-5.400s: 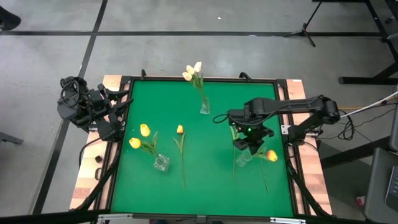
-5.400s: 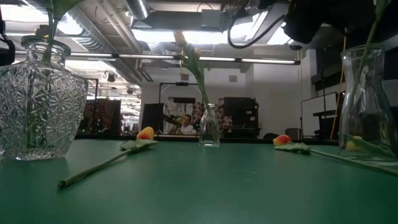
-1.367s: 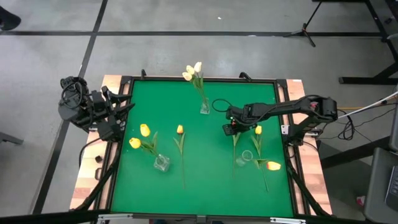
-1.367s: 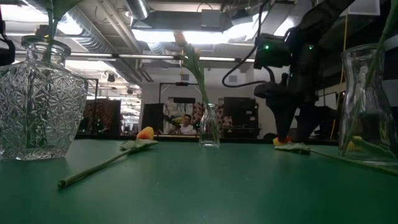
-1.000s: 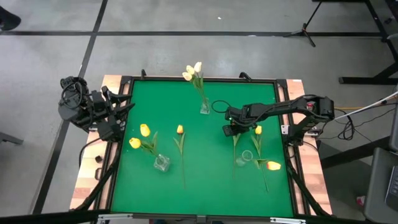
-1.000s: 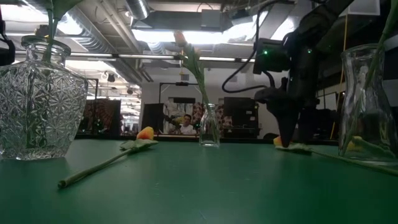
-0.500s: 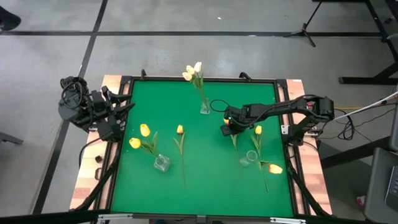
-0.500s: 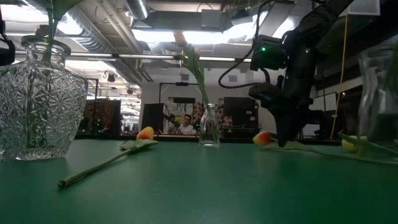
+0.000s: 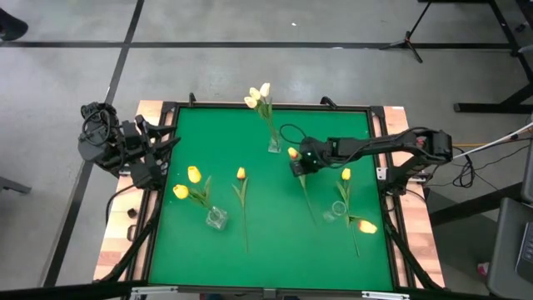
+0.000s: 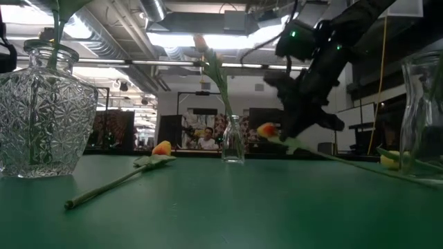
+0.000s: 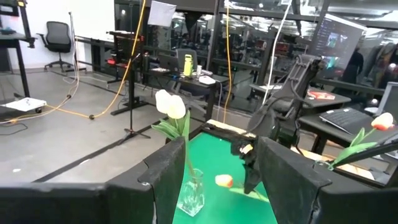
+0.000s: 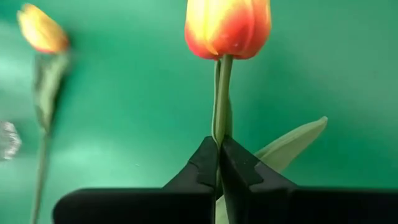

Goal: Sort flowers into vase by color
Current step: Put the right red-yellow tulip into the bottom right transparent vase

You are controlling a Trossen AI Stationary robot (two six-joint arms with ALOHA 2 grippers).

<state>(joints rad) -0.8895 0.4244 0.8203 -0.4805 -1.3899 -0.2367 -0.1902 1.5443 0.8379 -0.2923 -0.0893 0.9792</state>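
Observation:
My right gripper [image 9: 297,163] hangs over the table's middle right, shut on an orange-red tulip [image 9: 292,153] whose head shows in the low view [image 10: 266,130] and the right wrist view [image 12: 227,28]. A loose yellow-orange tulip [image 9: 241,173] lies flat on the green mat. White tulips stand in the far vase [image 9: 274,143], yellow ones in the near-left vase [image 9: 216,218]. A yellow tulip [image 9: 346,174] leans in the right vase [image 9: 336,210], and another head [image 9: 366,226] lies beside it. My left gripper [image 11: 211,180] waits open at the table's left edge. My right gripper pinches the tulip's stem [image 12: 219,134] just below the head between its two fingers [image 12: 205,165], which lie along the stem. It comes slanting down from the table's right. The head end is lifted clear and the stem [image 10: 346,158] slopes down to the mat near the right vase.
The green mat is framed by a black rim [image 9: 250,107] on a wooden table. In the low view the large cut-glass vase [image 10: 45,111] stands near left and the tall clear vase [image 10: 422,111] near right. Open mat lies between the vases.
My right gripper has come down and moved toward the far vase, carrying the orange-red tulip's head end off the mat. The stem has swung with it, its lower end staying low by the right vase. That vase has slid a little toward the table's right.

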